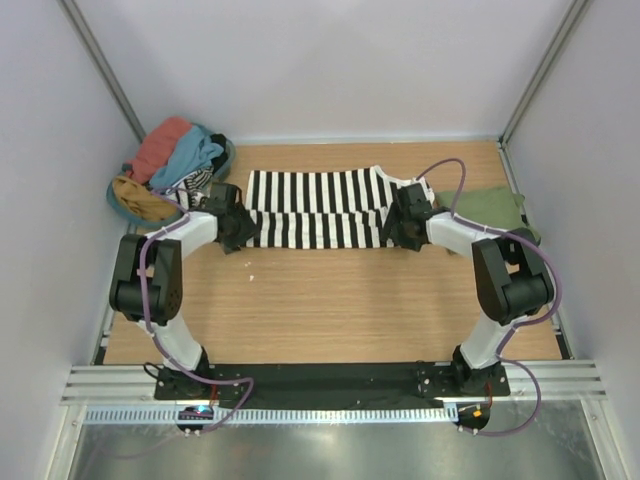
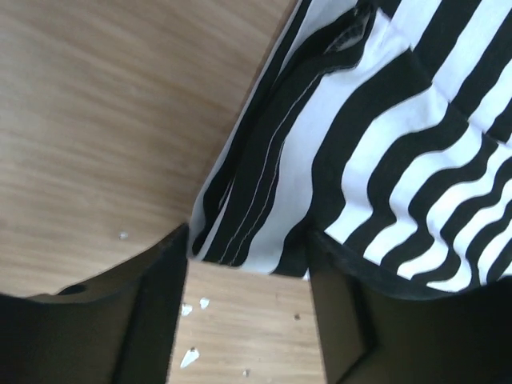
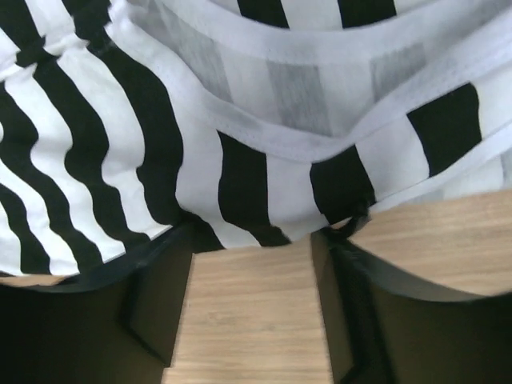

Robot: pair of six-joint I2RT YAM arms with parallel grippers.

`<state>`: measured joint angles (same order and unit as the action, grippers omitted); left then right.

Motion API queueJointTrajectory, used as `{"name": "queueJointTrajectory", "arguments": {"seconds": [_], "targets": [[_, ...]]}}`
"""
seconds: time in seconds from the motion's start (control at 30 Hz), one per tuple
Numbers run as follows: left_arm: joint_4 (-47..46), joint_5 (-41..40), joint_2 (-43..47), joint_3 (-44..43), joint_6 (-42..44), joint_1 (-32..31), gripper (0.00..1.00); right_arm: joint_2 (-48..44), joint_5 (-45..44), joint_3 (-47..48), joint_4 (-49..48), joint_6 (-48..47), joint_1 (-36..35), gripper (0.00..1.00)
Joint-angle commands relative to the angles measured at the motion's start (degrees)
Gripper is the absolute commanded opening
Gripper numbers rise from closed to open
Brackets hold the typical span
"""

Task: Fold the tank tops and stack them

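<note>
Tank top (image 1: 318, 208) — striped soft cloth, rippled, folded oblong.

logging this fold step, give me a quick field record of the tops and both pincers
striped tank top: partly folded, lying across the table
left pincer: open, at the top's left end, nothing held
right pincer: open, at the top's right end, nothing held
olive tank top: far right, beyond the right arm
stack: started

2 arms (image 1: 182, 338): white links, blk joints (purple cables (image 1: 148, 290)).
</note>
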<state>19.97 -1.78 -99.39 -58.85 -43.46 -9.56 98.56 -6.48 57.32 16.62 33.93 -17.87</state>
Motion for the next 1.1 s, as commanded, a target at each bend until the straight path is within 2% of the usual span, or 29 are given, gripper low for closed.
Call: {"name": "queueJointTrajectory", "arguments": {"seconds": [0.0, 0.03, 0.07, 0.1, 0.13, 0.17, 0.23, 0.33, 0.37, 0.53, 0.63, 0.7, 0.73, 0.77, 0.8, 0.87, 0.9, 0.97, 1.0, 1.03, 1.07], "targets": [[-1.9, -0.5, -3.3, -1.4, -1.0, 0.4, 0.58, 2.2, -2.3, 2.4, -2.9, 1.0, 0.0, 0.58], [-2.0, -0.6, -3.7, -1.0, -1.4, 0.3, 0.48, 2.5, -2.7, 2.4, -2.7, 1.0, -0.1, 0.51], [-2.7, -0.5, -3.4, -0.3, -1.8, 0.3, 0.33, 2.5, -3.0, 2.0, -2.6, 1.0, 0.0, 0.43], [-4.1, -0.1, -2.7, 1.5, -2.0, 0.3, 0.28, 2.2, -3.5, 1.5, -3.1, 1.0, -0.1, 0.32], [-4.7, 0.2, -2.3, 2.4, -2.2, 0.3, 0.21, 1.7, -3.7, 0.5, -3.2, 1.0, -0.1, 0.27], [-5.0, 0.5, -1.9, 3.1, -2.0, 0.3, 0.10, 0.4, -3.9, 0.1, -3.1, 1.0, 0.0, 0.23], [-5.4, 0.8, -1.3, 4.5, -1.8, 0.3, 0.02, -0.7, -3.9, -0.9, -2.7, 0.9, 0.0, 0.16], [-5.4, 1.5, 0.5, 6.6, -1.5, 0.3, 0.00, -3.1, -3.3, -2.8, -1.4, 0.5, -0.1, 0.02], [-5.3, 1.6, 1.7, 7.8, -1.5, 0.2, 0.00, -3.7, -3.2, -3.4, -0.9, 0.3, 0.0, 0.01], [-3.5, 3.8, 6.8, 12.2, -2.0, 0.3, 0.00, -10.9, -4.1, -8.4, 3.8, -0.2, -0.1, 0.01], [-1.5, 2.5, 11.8, 15.7, -3.7, 0.3, 0.00, -16.0, -7.1, -11.7, 7.8, 1.0, -0.2, 0.06], [-0.7, 2.0, 16.0, 18.8, -5.0, 0.2, 0.02, -18.5, -7.0, -13.5, 9.2, 2.2, -0.2, 0.12], [-0.7, 0.6, 17.3, 19.9, -6.2, 0.2, 0.07, -20.7, -6.4, -15.4, 9.4, 2.5, -0.5, 0.15], [-0.5, 0.5, 18.7, 21.9, -6.7, 0.2, 0.09, -21.7, -6.1, -16.2, 9.7, 3.2, -1.0, 0.30], [-0.3, 0.6, 20.9, 22.9, -7.2, 0.2, 0.22, -23.5, -4.7, -17.8, 9.8, 3.5, -1.6, 0.44], [1.3, 1.1, 23.0, 24.7, -8.3, 0.0, 0.35, -25.2, -5.0, -18.6, 11.5, 4.6, -4.2, 0.66], [2.5, 0.6, 24.8, 24.7, -8.2, -0.5, 0.49, -26.2, -7.7, -18.6, 12.2, 5.0, -5.3, 0.71], [8.7, -3.3, 26.7, 22.7, -8.7, -1.6, 0.59, -29.3, -9.1, -18.5, 12.8, 5.0, -6.9, 0.73], [9.6, -6.2, 27.9, 22.2, -8.4, -2.6, 0.61, -30.1, -9.3, -18.1, 12.3, 4.0, -6.9, 0.74], [10.3, -7.5, 29.9, 21.2, -8.2, -2.9, 0.86, -30.4, -9.4, -17.0, 11.6, 3.0, -7.0, 0.73], [11.8, -8.8, 30.7, 20.5, -7.7, -3.0, 0.96, -29.8, -9.7, -15.9, 10.9, 2.4, -6.8, 0.70]]}}
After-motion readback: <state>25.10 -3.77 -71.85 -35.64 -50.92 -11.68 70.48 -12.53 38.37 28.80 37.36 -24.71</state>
